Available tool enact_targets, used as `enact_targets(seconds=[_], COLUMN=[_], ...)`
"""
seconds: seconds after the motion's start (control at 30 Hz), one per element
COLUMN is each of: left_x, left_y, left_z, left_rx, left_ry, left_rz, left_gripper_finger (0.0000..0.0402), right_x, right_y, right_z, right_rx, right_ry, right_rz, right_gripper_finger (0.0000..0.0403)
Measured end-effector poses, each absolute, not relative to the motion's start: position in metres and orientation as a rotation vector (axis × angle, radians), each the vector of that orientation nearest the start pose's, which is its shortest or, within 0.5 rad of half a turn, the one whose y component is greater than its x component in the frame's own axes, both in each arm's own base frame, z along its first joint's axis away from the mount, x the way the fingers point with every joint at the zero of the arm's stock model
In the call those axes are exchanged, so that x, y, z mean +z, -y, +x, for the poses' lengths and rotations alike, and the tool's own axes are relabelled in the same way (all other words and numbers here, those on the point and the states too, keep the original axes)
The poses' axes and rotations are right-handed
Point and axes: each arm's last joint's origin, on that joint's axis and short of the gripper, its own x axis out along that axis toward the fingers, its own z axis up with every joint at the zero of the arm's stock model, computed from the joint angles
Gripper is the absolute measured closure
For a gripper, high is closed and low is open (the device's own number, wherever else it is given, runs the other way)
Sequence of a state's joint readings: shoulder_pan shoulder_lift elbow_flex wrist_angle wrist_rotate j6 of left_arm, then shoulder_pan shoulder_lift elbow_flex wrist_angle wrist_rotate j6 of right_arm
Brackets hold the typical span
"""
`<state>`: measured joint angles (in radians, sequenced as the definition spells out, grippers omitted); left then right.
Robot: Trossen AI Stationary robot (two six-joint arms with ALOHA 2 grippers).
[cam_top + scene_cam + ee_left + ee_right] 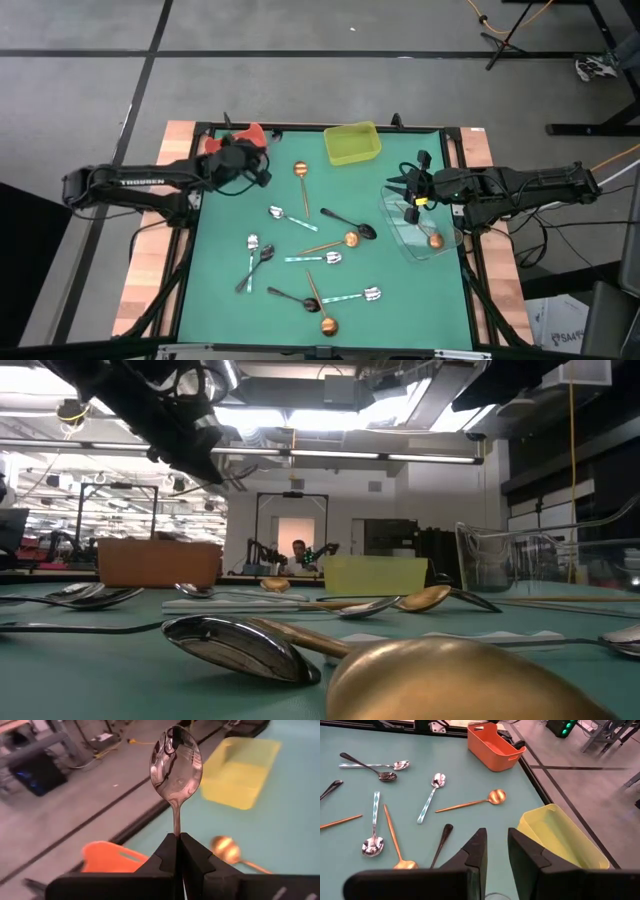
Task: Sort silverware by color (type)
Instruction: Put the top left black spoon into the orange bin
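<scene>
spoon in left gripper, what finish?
Shiny black spoon, mirror-like bowl, clamped by the handle in the left gripper. Left wrist view shows it best.

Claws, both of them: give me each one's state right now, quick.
Left claw: shut on a black spoon, held above the orange bin.
Right claw: open, holding nothing, above the clear bin.

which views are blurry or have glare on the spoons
Low view: the nearest copper-gold spoon bowl is out of focus, ceiling lights glare above. Left wrist view: the held shiny spoon mirrors the room; the red bin and background are soft. High view: even light.
</scene>
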<state>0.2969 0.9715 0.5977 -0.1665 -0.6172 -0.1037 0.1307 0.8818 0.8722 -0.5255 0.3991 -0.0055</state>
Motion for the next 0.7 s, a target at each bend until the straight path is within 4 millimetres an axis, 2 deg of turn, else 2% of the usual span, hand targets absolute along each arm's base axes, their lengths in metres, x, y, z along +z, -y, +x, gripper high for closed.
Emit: enact_targets(seconds=[0.17,0.5,0.7], left_x=[0.242,0.228,0.22], left_y=[-0.092,-0.117,-0.128], left_z=[0.175,0.145,0.133], left_rx=[0.975,1.131,1.13], left_ry=[-0.604,-0.817,-0.862], left_rz=[-0.002,-0.06,-0.11], left_gripper_finger=[0.0398,0.0398,0.0398], right_x=[0.317,0.317,0.317], right_y=[-0.012,-0.012,-0.012], right_z=[0.179,0.179,0.179], right_rx=[-0.26,-0.261,-0.26], right_ry=[-0.519,-0.519,-0.519], right_rz=[-0.146,-0.146,-0.146], right_gripper_finger=[0.0336,0.0336,0.0336])
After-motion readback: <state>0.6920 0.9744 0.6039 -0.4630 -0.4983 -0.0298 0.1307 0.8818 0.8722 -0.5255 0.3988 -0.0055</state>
